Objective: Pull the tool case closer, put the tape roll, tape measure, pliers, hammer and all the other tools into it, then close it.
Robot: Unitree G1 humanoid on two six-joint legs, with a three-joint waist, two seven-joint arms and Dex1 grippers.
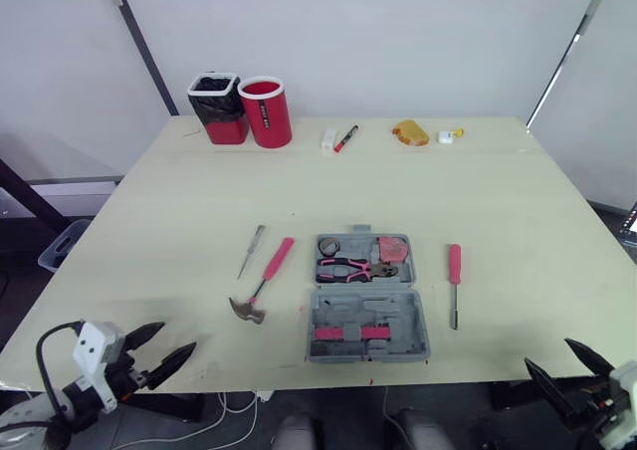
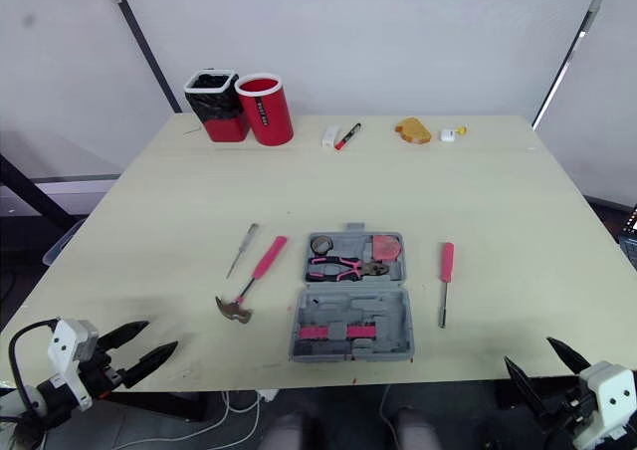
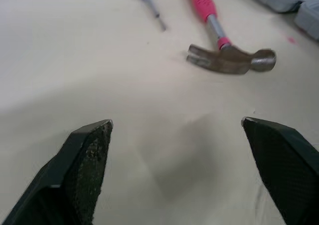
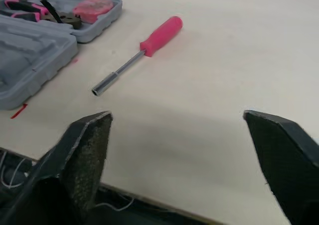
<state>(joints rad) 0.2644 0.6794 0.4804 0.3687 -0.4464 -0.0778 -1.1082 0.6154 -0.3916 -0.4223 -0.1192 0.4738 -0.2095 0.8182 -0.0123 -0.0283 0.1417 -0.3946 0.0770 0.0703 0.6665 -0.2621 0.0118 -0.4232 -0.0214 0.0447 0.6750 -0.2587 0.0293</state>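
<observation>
The grey tool case (image 1: 366, 323) lies open at the table's near middle. Its far half holds a tape roll (image 1: 329, 244), pink-handled pliers (image 1: 353, 268) and a pink tape measure (image 1: 395, 247). A pink-handled hammer (image 1: 262, 283) and a thin grey tool (image 1: 251, 251) lie left of the case. A pink-handled screwdriver (image 1: 454, 283) lies to its right. My left gripper (image 1: 177, 337) hangs open at the table's near left edge, short of the hammer head (image 3: 231, 59). My right gripper (image 1: 547, 353) is open over the near right edge, with the screwdriver (image 4: 149, 43) ahead of it.
At the back left stand a red cup (image 1: 266, 112) and a black-lined red container (image 1: 219, 107). A marker (image 1: 345, 137), a white block (image 1: 328, 138), an orange object (image 1: 410, 132) and a small white item (image 1: 450, 135) lie along the far edge.
</observation>
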